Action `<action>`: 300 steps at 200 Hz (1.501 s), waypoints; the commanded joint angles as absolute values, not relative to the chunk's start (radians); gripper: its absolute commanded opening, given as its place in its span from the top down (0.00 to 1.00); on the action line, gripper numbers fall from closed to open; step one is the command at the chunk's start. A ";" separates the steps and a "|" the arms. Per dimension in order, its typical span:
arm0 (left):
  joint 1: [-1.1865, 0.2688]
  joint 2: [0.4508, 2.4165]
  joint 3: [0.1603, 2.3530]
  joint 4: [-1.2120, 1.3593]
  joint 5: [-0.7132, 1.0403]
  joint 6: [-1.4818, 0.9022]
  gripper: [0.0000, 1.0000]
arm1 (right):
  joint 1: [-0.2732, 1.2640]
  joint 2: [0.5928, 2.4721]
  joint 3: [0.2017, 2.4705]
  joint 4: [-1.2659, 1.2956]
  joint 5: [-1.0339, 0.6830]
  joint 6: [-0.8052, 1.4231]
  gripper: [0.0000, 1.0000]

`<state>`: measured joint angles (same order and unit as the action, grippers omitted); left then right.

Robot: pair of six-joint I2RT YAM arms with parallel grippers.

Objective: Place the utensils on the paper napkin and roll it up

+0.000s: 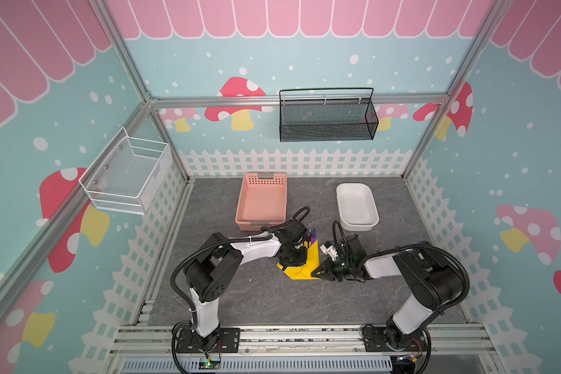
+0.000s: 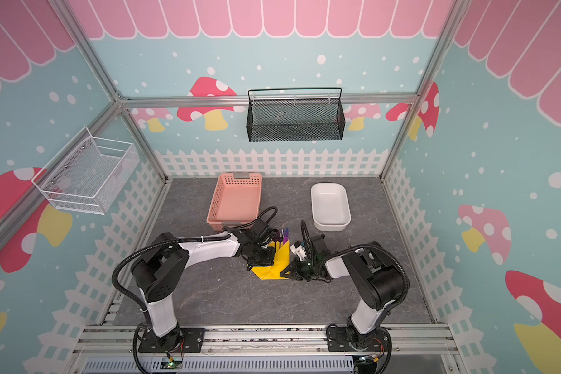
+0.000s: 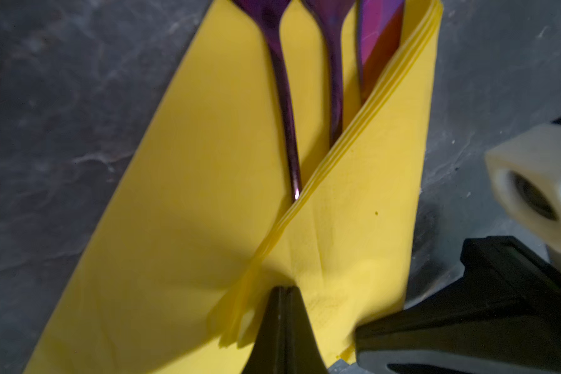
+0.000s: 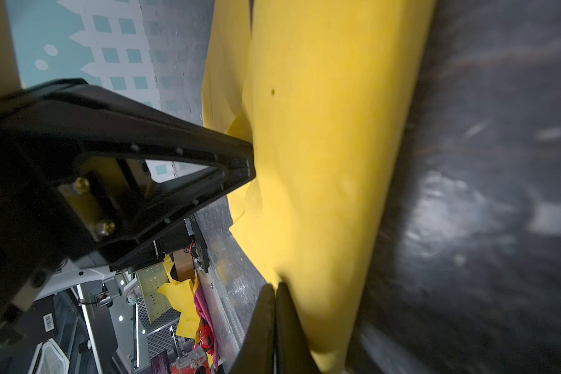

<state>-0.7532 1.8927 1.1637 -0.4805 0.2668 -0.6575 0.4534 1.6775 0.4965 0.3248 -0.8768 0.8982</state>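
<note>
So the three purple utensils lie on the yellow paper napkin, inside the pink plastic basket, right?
Not inside it. The yellow paper napkin with the three dark purple utensils lies on the grey tabletop, in front of the pink plastic basket; both top views show it.

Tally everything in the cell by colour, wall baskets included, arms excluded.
Purple: 3, the utensils
Yellow: 1, the paper napkin
Pink: 1, the plastic basket
White: 2, the tub and the wire wall basket
Black: 1, the mesh wall basket
Total: 8
</note>
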 commanded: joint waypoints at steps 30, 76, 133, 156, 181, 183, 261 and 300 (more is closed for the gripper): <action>-0.743 1.904 1.126 -0.502 0.257 -0.644 0.98 | 0.450 1.587 0.475 0.314 -0.876 0.891 0.89; -0.742 1.905 1.129 -0.502 0.256 -0.646 0.99 | 0.445 1.578 0.448 0.293 -0.864 0.884 0.92; -0.742 1.905 1.123 -0.502 0.256 -0.647 0.99 | 0.437 1.625 0.449 0.182 -0.766 0.821 0.94; -0.742 1.904 1.123 -0.501 0.255 -0.647 0.99 | 0.436 1.567 0.455 0.180 -0.767 0.825 0.94; -0.742 1.906 1.124 -0.501 0.256 -0.647 0.99 | 0.430 1.526 0.471 0.180 -0.775 0.828 0.94; -0.742 1.905 1.124 -0.502 0.256 -0.646 0.99 | 0.430 1.525 0.472 0.180 -0.775 0.828 0.94; -0.742 1.902 1.125 -0.502 0.255 -0.643 0.99 | 0.409 1.624 0.490 0.120 -0.715 0.787 0.95; -0.742 1.901 1.123 -0.502 0.257 -0.643 0.99 | 0.404 1.559 0.530 0.108 -0.721 0.790 0.95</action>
